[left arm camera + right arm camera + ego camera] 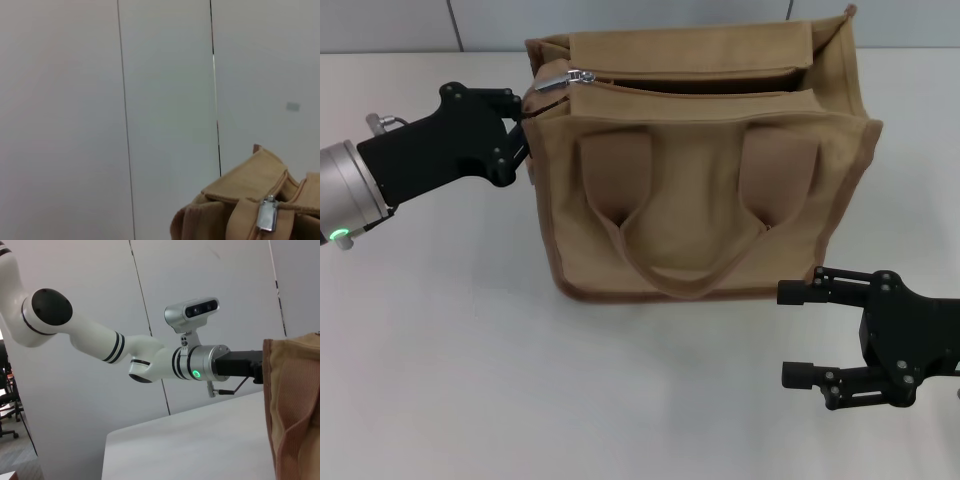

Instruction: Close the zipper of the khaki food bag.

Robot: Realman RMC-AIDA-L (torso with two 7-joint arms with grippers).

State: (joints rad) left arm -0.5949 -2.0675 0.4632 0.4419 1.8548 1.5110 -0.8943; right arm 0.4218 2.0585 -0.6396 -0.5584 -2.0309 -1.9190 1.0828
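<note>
A boxy tan canvas food bag with two wide brownish strap handles (pixel 695 160) is seen standing upright on the white table (pixel 440 380), its khaki-taped zipper line (pixel 690 88) running along the top and gaping open for most of its length. The small silver metal pull tab (pixel 563 78) is found at the bag's left end, so closing has apparently not begun. The left gripper (pixel 520 135) is pressed against the bag's left end wall just below the tab; its fingers are slightly parted and closing, but whether fabric has been pinched cannot be told, since the tips are hidden against the canvas. In the left wrist view the tab is shown close by and not grasped. The right gripper (pixel 800 335) is held low over the table near the bag's front right corner, its jaws spread wide and nothing held. For the step to be done well, the left end should be kept anchored while the tab is taken, and the pull should be directed straight along the zipper line toward the far end, so that the soft canvas is not bunched and the bag is not dragged or tipped.
</note>
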